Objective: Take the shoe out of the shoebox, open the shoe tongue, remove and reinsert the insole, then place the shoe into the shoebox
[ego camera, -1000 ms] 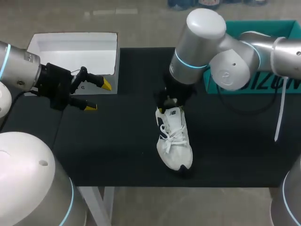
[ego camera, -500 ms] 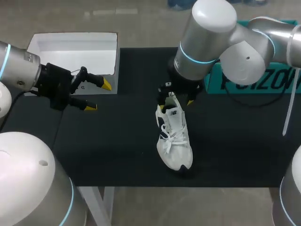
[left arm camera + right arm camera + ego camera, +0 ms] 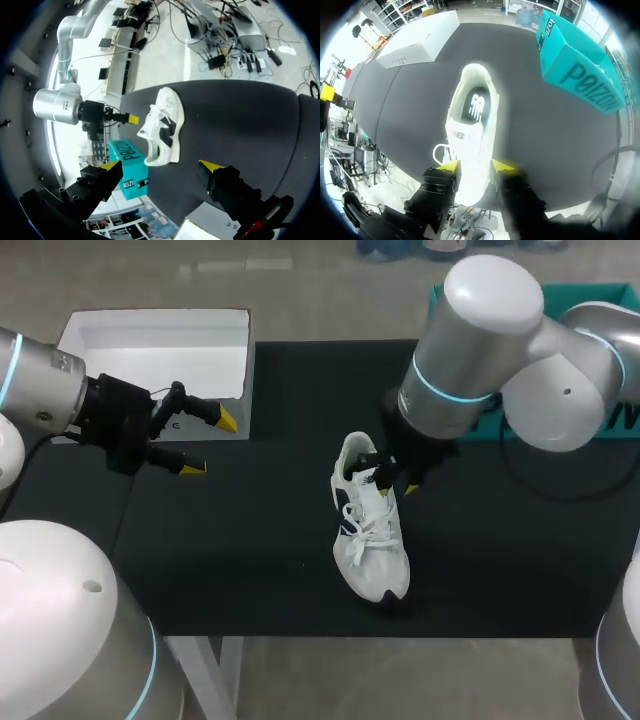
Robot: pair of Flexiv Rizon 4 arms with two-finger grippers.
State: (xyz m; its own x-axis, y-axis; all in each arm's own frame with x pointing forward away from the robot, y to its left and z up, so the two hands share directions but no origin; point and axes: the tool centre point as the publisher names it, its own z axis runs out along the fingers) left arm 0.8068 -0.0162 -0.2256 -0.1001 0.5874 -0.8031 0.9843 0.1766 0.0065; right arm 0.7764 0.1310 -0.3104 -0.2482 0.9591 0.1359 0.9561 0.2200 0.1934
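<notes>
Head view: right arm (image 3: 480, 370) covers most of the right gripper (image 3: 384, 477); contact with the shoe (image 3: 372, 540) cannot be told. Teal box (image 3: 600, 292), 2 o'clock, is largely hidden and cropped. Left wrist view: the shoe, the teal box and a shoebox (image 3: 192, 234) corner show.

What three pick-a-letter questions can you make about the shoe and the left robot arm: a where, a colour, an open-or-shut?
1. Where is the shoe? A in the white box; B on the black table; C on the floor.
2. What colour is most of the shoe? A white; B red; C yellow.
3. How is the left gripper? A shut on the shoe; B shut on a lace; C open.
Answers: 1 B, it lies on the table. 2 A, its upper is white. 3 C, it is spread wide, holding nothing.
</notes>
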